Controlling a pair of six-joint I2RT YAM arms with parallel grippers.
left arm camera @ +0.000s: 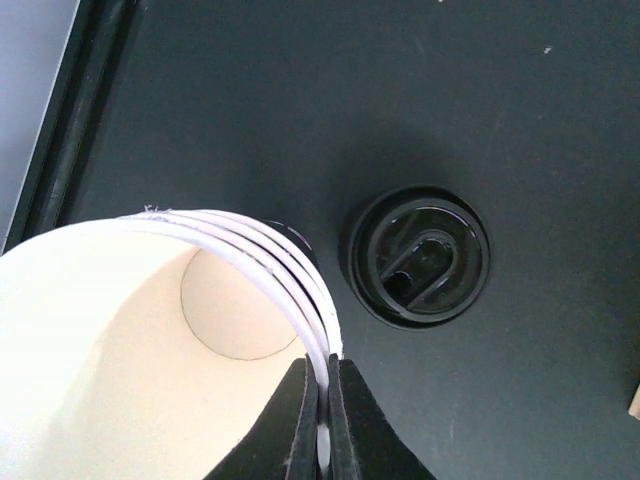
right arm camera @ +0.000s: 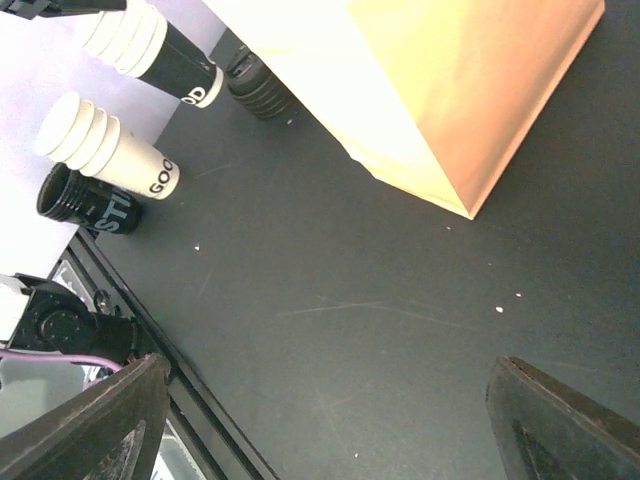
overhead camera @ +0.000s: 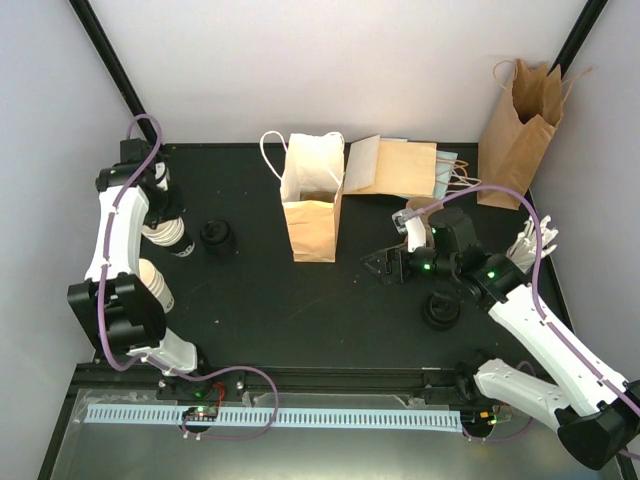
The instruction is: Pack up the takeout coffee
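Left gripper (left arm camera: 322,400) tight on the rim of the nested cups (left arm camera: 110,340) — right gripper (right arm camera: 320,420) wide, empty, near the paper bag (right arm camera: 450,90).

A matte black worktop (overhead camera: 300,310) fills the floor of a white-walled enclosure (overhead camera: 330,60) with black corner posts (overhead camera: 110,65). Near the back centre, a tan kraft paper bag with a white lining and white handles (overhead camera: 312,215) stands upright with its mouth open; the right wrist view shows its lower corner resting on the worktop (right arm camera: 450,90). Just to its right, flat folded kraft bags (overhead camera: 405,168) lie on the worktop. A third kraft bag (overhead camera: 520,135) stands in the back right corner, leaning at the wall. A white perforated strip (overhead camera: 300,416) runs along the near edge.
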